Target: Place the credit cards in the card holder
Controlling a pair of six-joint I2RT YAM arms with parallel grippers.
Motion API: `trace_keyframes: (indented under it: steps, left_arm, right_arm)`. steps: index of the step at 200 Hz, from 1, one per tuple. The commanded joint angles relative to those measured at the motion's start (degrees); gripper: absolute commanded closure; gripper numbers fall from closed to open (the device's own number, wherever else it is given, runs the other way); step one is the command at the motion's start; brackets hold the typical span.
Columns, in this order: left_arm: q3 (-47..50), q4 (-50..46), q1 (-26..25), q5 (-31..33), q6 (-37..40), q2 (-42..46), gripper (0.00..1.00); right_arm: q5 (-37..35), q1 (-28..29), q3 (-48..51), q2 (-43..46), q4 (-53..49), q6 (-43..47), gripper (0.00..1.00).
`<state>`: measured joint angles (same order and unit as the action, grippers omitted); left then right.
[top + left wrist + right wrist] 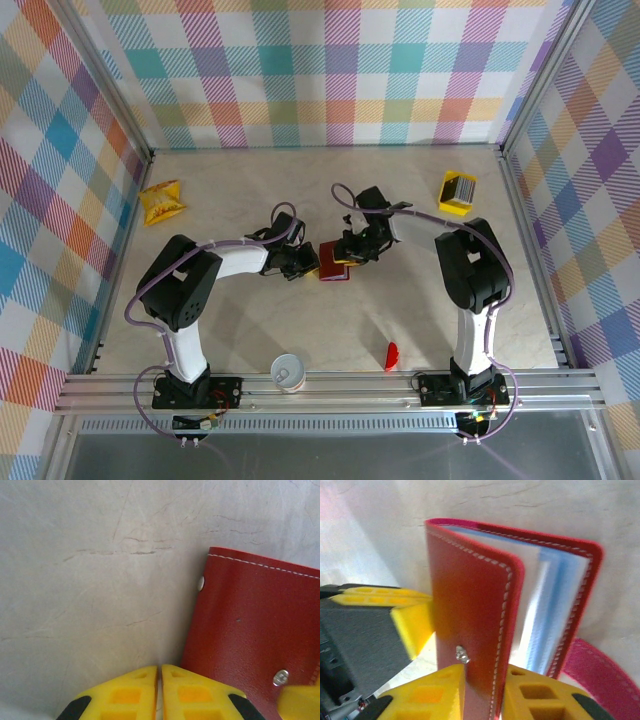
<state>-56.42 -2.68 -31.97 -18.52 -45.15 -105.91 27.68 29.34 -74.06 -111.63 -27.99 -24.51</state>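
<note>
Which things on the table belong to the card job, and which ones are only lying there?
For the job: card holder, credit cards.
Lying about: yellow snack packet, paper cup, small red curved piece.

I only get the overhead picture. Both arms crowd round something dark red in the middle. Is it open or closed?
Observer: Partly open. The right wrist view shows the card holder with one cover parted from pale blue sleeves inside.
Visitor: What's keeping it open?
Observer: The right pincer has that cover between its parted fingers.
Visitor: And the other arm?
Observer: The left pincer has its fingers pressed together, tips just beside the holder's outer edge.
</note>
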Motion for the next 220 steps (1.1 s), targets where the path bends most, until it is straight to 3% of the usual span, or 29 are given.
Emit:
trace_keyframes:
  steps: [1, 104, 220]
  left_arm:
    - [-1.1, 1.8, -0.9, -1.2, 1.2, -2.4, 0.89]
    - [1.1, -0.3, 0.8, -0.6, 0.6, 2.1, 0.9]
    - [14.4, -5.7, 8.7, -0.9, -1.3, 25.2, 0.79]
  right_arm:
    - [-0.3, 1.3, -2.9, 2.6, -0.7, 1.3, 0.71]
    - [0.1, 3.2, -6.7, 2.3, -1.6, -0.2, 0.64]
    - [0.2, 8.1, -13.9, -4.4, -0.6, -4.3, 0.6]
